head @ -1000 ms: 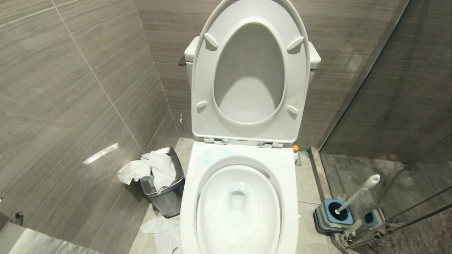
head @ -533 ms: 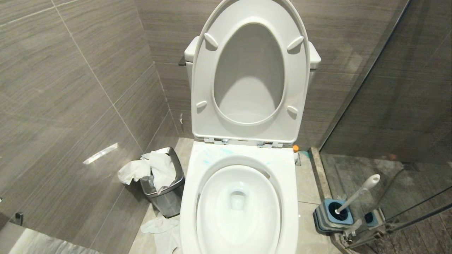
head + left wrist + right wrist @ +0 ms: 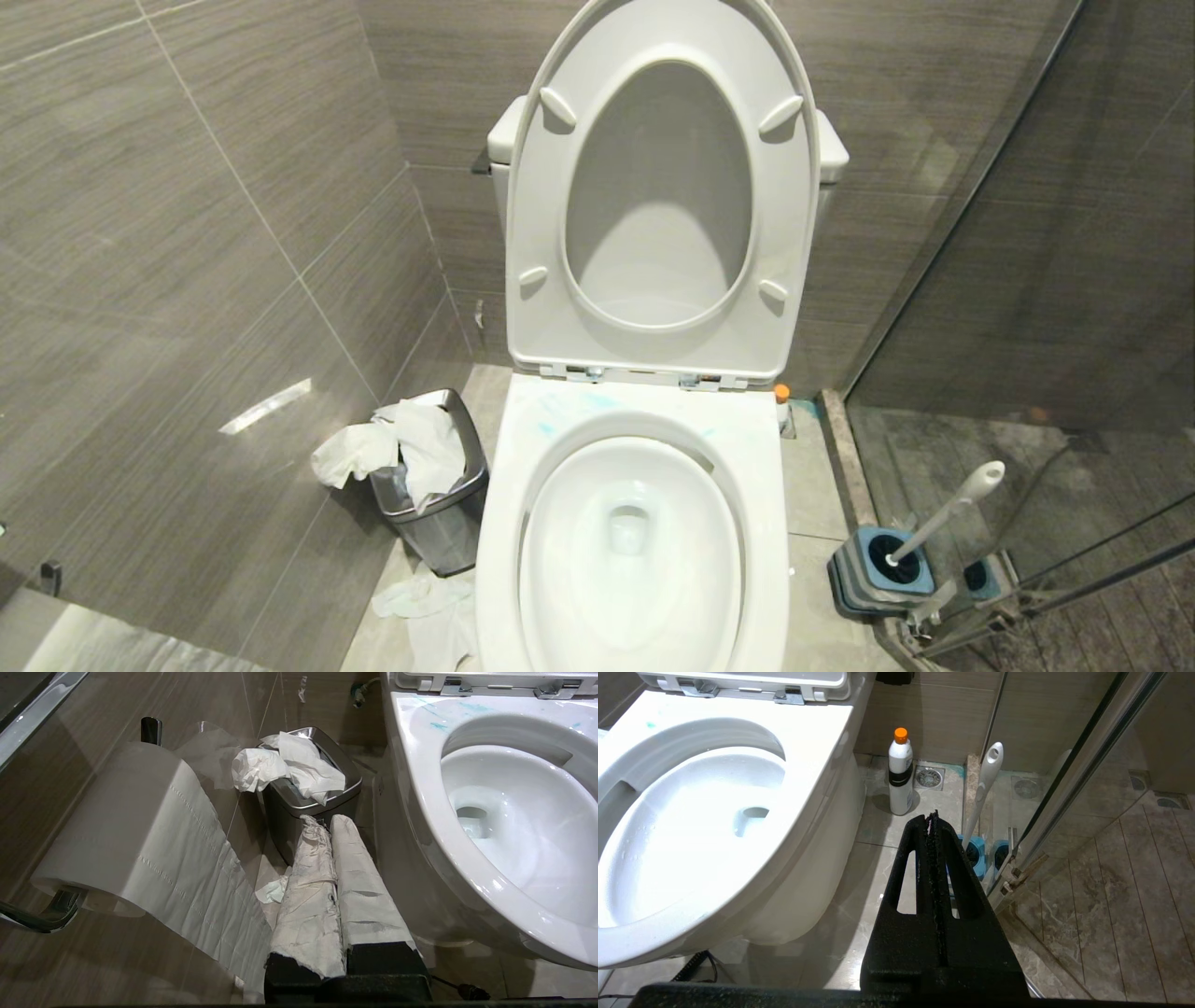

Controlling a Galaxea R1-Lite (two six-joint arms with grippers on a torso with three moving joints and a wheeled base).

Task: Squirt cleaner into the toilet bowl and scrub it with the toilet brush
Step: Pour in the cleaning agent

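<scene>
The left gripper (image 3: 329, 823) is keeping its two fingers (image 3: 359, 877) pressed tight together, and they are holding nothing. White paper is wrapping those fingers. This gripper is hanging low beside the left side of the toilet bowl (image 3: 420, 793), not touching it. Just past its tips a small steel bin (image 3: 285, 807) is standing on the floor, with crumpled white tissue (image 3: 289, 765) spilling out of the top. A big toilet paper roll (image 3: 126, 826) is sitting on a holder on the wall near it, with a long strip hanging down.

The right gripper (image 3: 931, 819) is also keeping its black fingers (image 3: 959, 872) squeezed shut, with nothing between them. It is hanging low by the right side of the toilet bowl (image 3: 817, 765).

Beyond its tips the toilet brush (image 3: 983, 788) is standing in its blue holder (image 3: 976, 851), leaning by the glass door (image 3: 1087, 765). A white bottle with an orange cap (image 3: 900, 772) is standing on the floor next to the bowl, near a floor drain (image 3: 930, 777).

From above, the toilet bowl (image 3: 766, 523) is sitting in the middle with its seat and lid (image 3: 541, 233) lifted up. Thin blue streaks of cleaner (image 3: 597, 401) are showing on the back of the rim. The toilet brush (image 3: 948, 509) is resting to the right of the bowl, well apart from it.
</scene>
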